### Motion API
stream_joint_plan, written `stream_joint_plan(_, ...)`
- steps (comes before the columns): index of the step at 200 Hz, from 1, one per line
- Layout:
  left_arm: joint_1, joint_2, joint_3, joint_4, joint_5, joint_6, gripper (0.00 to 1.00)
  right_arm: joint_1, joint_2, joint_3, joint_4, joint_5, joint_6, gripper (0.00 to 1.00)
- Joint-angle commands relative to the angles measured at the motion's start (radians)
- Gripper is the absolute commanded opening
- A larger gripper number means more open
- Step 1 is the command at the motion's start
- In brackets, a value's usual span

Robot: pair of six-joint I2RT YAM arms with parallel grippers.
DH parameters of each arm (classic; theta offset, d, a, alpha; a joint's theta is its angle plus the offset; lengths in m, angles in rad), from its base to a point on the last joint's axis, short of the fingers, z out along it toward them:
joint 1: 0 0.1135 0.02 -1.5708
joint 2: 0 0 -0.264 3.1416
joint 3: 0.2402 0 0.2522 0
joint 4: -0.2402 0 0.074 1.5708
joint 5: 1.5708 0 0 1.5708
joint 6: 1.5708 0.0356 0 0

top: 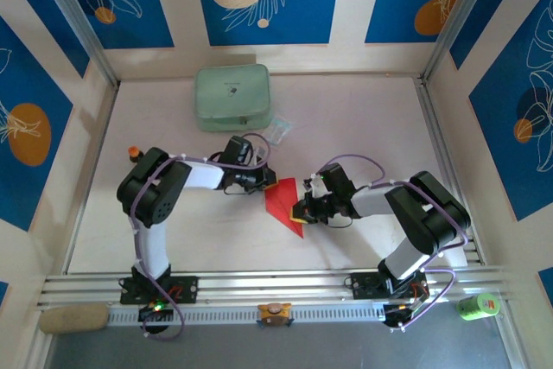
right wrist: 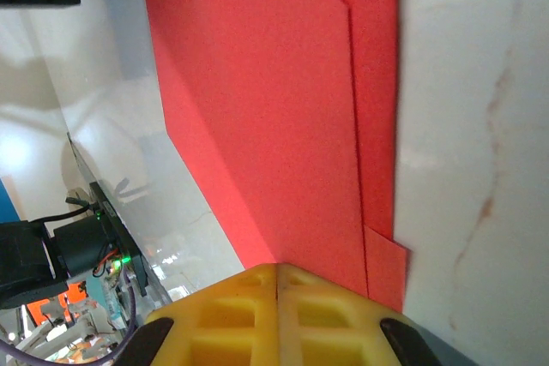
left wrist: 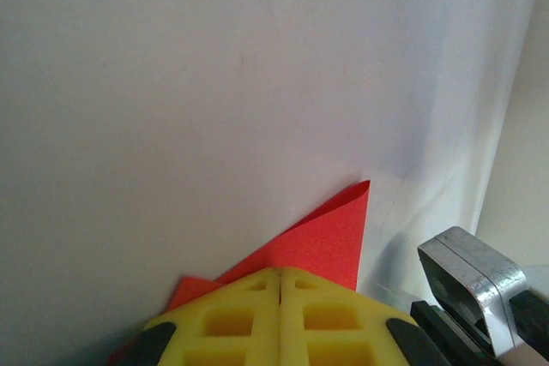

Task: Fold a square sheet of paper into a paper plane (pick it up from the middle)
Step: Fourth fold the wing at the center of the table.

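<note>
The red sheet of paper (top: 283,203) lies on the pale surface (top: 363,127), right between the two grippers. It is folded and has a pointy shape. The left gripper (top: 268,184) sits at the paper's upper left edge, and the right gripper (top: 300,212) sits at its lower right edge. In the left wrist view, the left gripper (left wrist: 280,273) has its two yellow fingers pressed together, with just a thin line between them. The red paper (left wrist: 322,242) sticks out from behind the fingertips, with a pointed corner just ahead and to the right. It is too hard to see if any paper is caught between the fingers. In the right wrist view, the right gripper (right wrist: 276,267) is pressed together too. Its tips are at the near edge of the red paper (right wrist: 257,109), which stretches away in front of them in flat layers with straight fold lines. Well beyond the left gripper sits a pale green pouch (top: 232,97), with a small clear packet (top: 278,131) just beside it.
</note>
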Motion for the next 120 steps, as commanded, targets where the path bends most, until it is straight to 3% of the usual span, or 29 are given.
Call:
stream_joint_plan(1,0.052,0.036,-0.011,0.006,-0.005,0.049,0.07,-0.004,0.023,-0.024,-0.144,0.039,-0.009,0.00)
stream_joint_plan(45,0.090,0.023,0.036,-0.082,-0.022,0.100,0.07,-0.004,0.021,-0.022,-0.144,0.037,-0.010,0.00)
stream_joint_plan(120,0.048,-0.161,-0.002,-0.112,-0.060,0.073,0.10,-0.008,0.017,-0.016,-0.153,0.027,-0.018,0.00)
